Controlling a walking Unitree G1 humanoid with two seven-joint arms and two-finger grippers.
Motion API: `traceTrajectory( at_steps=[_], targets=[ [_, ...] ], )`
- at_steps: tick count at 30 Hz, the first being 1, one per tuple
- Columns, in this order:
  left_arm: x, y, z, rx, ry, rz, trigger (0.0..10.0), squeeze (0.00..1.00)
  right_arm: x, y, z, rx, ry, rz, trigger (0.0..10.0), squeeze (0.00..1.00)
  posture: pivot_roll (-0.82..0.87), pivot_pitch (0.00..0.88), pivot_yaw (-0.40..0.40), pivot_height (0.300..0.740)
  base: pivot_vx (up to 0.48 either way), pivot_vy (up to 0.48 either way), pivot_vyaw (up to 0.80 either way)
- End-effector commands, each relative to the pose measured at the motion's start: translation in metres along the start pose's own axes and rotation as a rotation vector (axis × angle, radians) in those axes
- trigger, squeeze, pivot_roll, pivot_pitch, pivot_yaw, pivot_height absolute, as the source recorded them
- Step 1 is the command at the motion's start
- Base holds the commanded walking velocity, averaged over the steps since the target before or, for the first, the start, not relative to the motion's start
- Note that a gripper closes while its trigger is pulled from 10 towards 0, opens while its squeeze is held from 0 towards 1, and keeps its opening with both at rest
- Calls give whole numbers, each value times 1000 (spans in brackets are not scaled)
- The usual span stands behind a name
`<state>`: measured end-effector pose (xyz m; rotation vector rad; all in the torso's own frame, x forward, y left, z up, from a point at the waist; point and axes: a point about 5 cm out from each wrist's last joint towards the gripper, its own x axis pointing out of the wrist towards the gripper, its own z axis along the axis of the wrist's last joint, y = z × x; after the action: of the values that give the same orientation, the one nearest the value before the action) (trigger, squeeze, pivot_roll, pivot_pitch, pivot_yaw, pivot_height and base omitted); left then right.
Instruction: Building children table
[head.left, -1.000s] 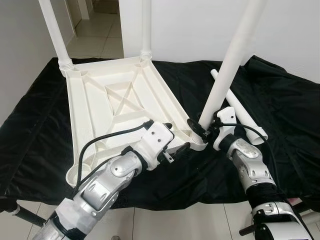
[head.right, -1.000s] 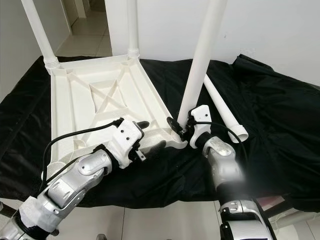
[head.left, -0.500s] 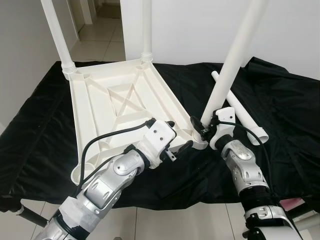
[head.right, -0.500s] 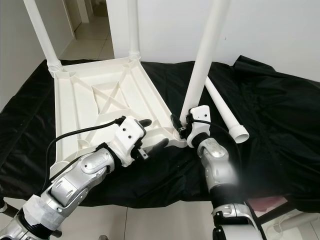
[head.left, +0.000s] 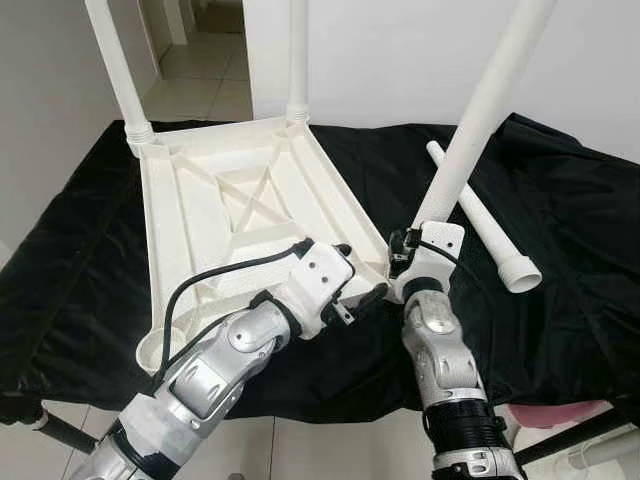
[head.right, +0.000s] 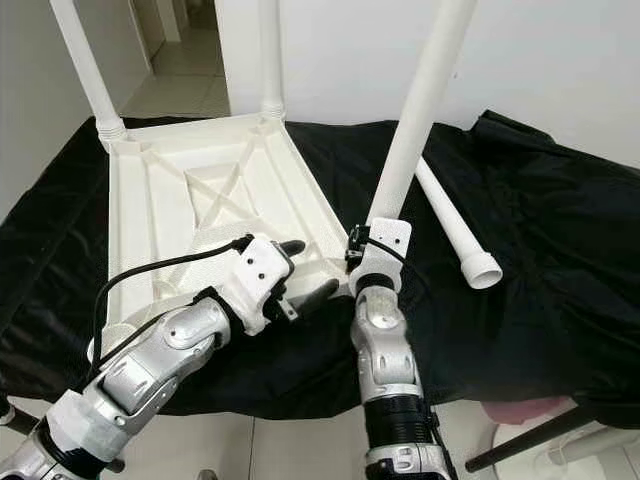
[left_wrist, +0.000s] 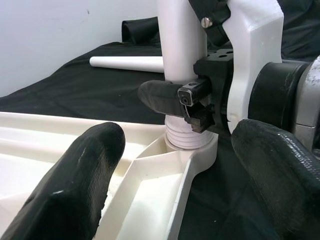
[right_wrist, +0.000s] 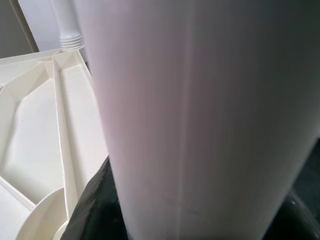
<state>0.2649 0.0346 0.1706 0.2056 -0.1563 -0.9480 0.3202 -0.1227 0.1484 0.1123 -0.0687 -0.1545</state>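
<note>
The white tabletop (head.left: 200, 220) lies upside down on a black cloth. Two white legs (head.left: 118, 60) (head.left: 297, 50) stand upright in its far corners. A third leg (head.left: 470, 130) leans to the right, its threaded foot in the near right corner socket (left_wrist: 192, 145). My right gripper (head.left: 400, 250) is shut on this leg just above the socket; the leg (right_wrist: 200, 100) looms close, with a black finger (right_wrist: 95, 210) beside it. My left gripper (head.left: 358, 272) is open, its fingers (left_wrist: 85, 180) straddling the tabletop's rim by that corner. A fourth leg (head.left: 480, 220) lies loose to the right.
The black cloth (head.left: 580, 250) covers a low platform whose front edge runs under my arms. A white wall stands behind, with a tiled doorway (head.left: 200, 60) at the far left. A pink object (head.left: 545, 412) sits on the floor at the lower right.
My right forearm has swung left until it stands almost straight below the held leg, the gripper still on it. The left gripper has stayed by the corner. The camera shifted slightly.
</note>
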Motion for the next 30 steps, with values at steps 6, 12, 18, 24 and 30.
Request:
traceTrajectory(
  at_steps=[6, 12, 18, 24, 30],
  targets=[
    [-2, -9, -4, 3, 17, -181, 10000, 0, -5, -7, -6, 29, 49, -17, 10000, 0, -93, 48, 6, 740, 0, 0, 0],
    [-3, -10, -5, 1, 19, -175, 10000, 0, -7, -5, 1, 34, 12, 44, 10000, 1000, -88, 49, 0, 740, 0, 0, 0],
    [-4, -10, -6, 0, 22, -170, 10000, 0, -7, -13, 3, 9, -4, 213, 10000, 1000, -82, 46, -8, 740, 0, 0, 0],
    [-5, -10, -6, 0, 23, -169, 10000, 0, -6, -20, 3, -24, 2, 294, 10000, 0, -80, 45, -11, 740, 0, 0, 0],
    [-5, -10, -6, 1, 24, -168, 10000, 0, 3, -30, 6, -127, -5, 570, 10000, 0, -76, 39, -8, 740, 0, 0, 0]
  ],
)
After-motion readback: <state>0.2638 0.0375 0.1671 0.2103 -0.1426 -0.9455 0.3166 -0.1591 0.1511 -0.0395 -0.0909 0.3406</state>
